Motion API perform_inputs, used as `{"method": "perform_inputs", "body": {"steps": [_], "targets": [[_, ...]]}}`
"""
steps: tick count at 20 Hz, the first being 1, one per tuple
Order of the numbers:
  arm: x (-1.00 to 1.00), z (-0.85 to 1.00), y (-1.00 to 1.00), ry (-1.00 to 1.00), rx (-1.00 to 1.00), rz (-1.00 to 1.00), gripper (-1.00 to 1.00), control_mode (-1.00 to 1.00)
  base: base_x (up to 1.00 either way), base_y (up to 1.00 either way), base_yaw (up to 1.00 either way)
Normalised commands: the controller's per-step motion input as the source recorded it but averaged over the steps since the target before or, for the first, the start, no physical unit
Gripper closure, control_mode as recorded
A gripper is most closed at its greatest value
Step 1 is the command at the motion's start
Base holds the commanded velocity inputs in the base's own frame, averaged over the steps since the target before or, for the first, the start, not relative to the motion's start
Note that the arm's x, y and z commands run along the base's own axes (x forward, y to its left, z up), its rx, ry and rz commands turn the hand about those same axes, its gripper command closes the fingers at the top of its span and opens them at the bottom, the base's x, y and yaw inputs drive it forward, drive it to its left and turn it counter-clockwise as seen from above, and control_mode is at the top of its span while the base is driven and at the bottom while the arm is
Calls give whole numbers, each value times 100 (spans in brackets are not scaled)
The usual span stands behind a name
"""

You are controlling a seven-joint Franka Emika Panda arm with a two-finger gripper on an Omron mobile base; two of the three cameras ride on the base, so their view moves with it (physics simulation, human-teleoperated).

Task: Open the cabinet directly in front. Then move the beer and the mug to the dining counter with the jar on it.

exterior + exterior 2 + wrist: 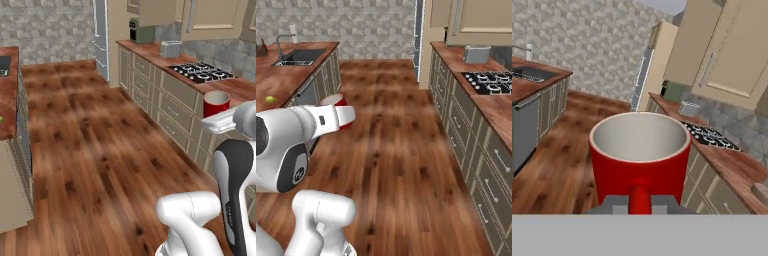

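Note:
My gripper (pixel 640 202) is shut on the handle of the red mug (pixel 640 155), which I hold upright in the air with its pale inside showing. The mug (pixel 216 103) hangs above the wood floor between the two counters, and my arm partly covers the mug (pixel 341 107) in the right base view. The dining counter (pixel 276 80) with its dark sink (pixel 298 56) and silver tap runs along the left. The beige cabinet (pixel 737 55) with a silver bar handle hangs at the upper right. The beer and the jar are out of view.
The worktop on the right carries a black hob (pixel 202 71), a toaster (pixel 170 49) and a coffee machine (pixel 141 31). A small green fruit (pixel 271 99) lies on the dining counter. A small dark thing (pixel 261 49) stands at its far end. Open wood floor (pixel 391 150) stretches between the counters.

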Motion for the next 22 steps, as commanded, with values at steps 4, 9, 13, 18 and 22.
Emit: {"method": "perform_inputs", "body": {"steps": [4, 9, 13, 18, 22], "targets": [[0, 0, 0, 0, 0, 0, 100, 100, 5, 69, 0], [0, 0, 0, 0, 0, 0, 100, 100, -9, 100, 1], [0, 0, 0, 0, 0, 0, 100, 100, -42, 100, 4], [0, 0, 0, 0, 0, 0, 100, 100, -36, 100, 7], [0, 0, 0, 0, 0, 0, 100, 100, -10, 100, 16]]}}
